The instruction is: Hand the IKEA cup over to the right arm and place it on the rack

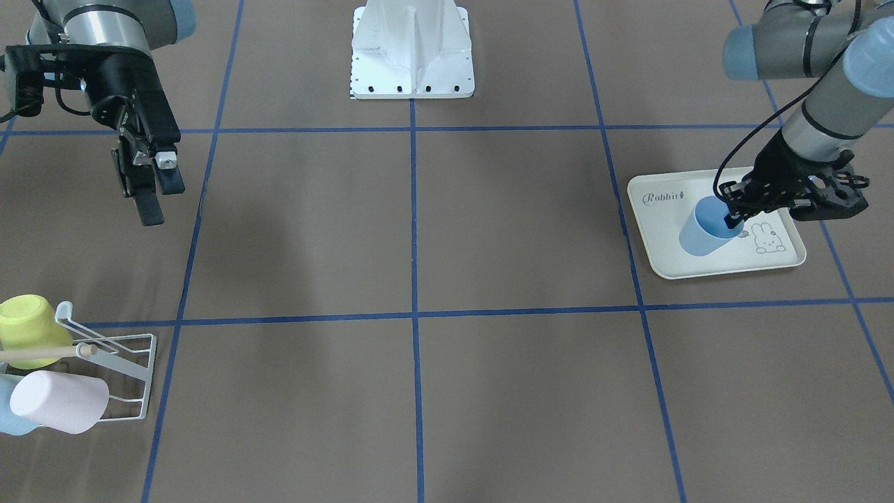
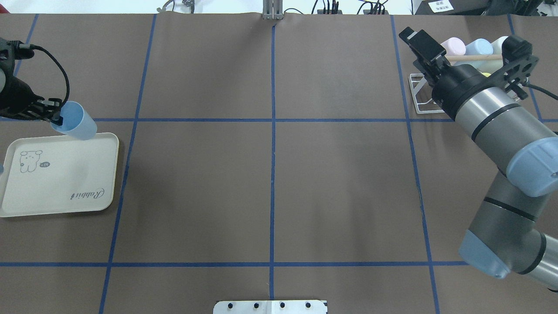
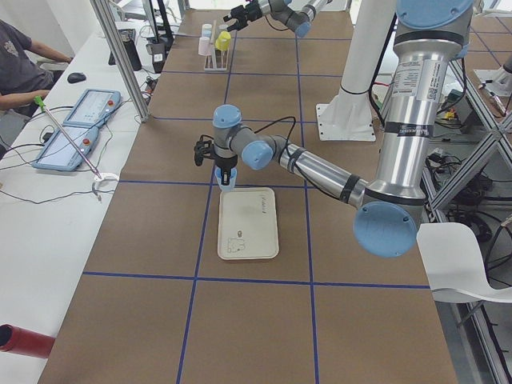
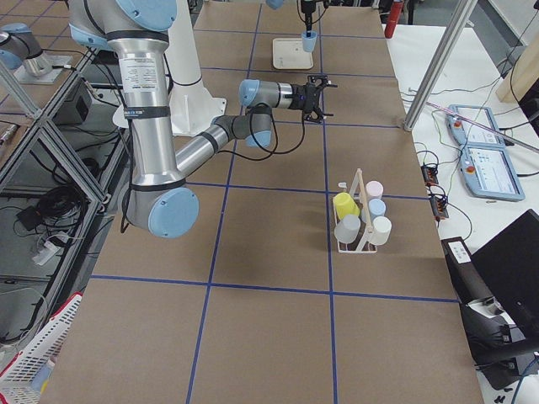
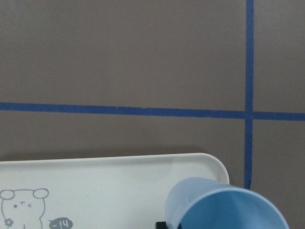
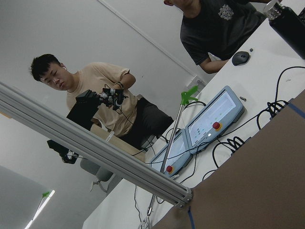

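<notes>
**IKEA cup held at the tray by the left gripper**

IKEA cup (image 1: 704, 236): light blue, tilted, open mouth turned up toward the left gripper (image 1: 733, 218). It hangs over the cream rabbit-print tray (image 1: 660, 234), near the tray's corner on the side toward the table's middle, and appears clear of the tray surface.

Left gripper: fingers pinch the cup's rim, one finger inside the mouth and the other on the outer wall. The left wrist view shows the cup's mouth (image 5: 228, 207) directly over the tray's rounded corner (image 5: 209, 164).

Right gripper (image 1: 155, 197): positioned well apart from the tray, toward the opposite end of the table (image 1: 419, 230), raised above the surface. Its fingers stand wide apart with nothing between them.

Rack (image 1: 129, 367): white wire, standing at the table end opposite the tray, beyond the right gripper as measured from the tray. It carries a yellow-green cup (image 1: 28, 328), a pink cup (image 1: 59, 402) and a pale blue cup (image 1: 8, 416). A wooden dowel (image 1: 38, 353) runs across its top.
</notes>
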`<state>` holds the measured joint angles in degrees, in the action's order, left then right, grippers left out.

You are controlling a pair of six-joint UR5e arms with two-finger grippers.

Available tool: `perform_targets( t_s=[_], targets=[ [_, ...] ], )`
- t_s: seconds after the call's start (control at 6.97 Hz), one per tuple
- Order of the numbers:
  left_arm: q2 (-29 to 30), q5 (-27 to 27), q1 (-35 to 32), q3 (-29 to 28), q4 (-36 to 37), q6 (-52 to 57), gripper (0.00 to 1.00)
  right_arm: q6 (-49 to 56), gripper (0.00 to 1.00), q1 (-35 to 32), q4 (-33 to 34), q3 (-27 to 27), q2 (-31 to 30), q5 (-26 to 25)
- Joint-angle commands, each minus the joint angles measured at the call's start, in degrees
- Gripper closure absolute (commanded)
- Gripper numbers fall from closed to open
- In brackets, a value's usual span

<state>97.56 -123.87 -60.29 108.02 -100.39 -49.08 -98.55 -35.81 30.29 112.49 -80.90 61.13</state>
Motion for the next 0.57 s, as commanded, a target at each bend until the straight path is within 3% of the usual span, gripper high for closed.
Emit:
perform_targets(
  t_s=[0.0, 0.29, 0.43],
  targets=[
    [5.41, 0.03, -0.88, 2.45, 0.64, -11.05, 1.0, -7.16, 0.0, 2.66, 0.04, -3.05, 6.34, -0.04],
    [10.18, -0.14, -0.71, 2.46, -3.29, -23.72, 1.0, -16.01, 0.0, 4.43, 0.04, -4.29, 10.66, -0.04],
    [10.28, -0.23, -0.62, 2.02, -9.5, -28.91, 1.0, -16.67, 0.0, 5.04, -0.05, -4.21, 11.46, -0.04]
  ],
)
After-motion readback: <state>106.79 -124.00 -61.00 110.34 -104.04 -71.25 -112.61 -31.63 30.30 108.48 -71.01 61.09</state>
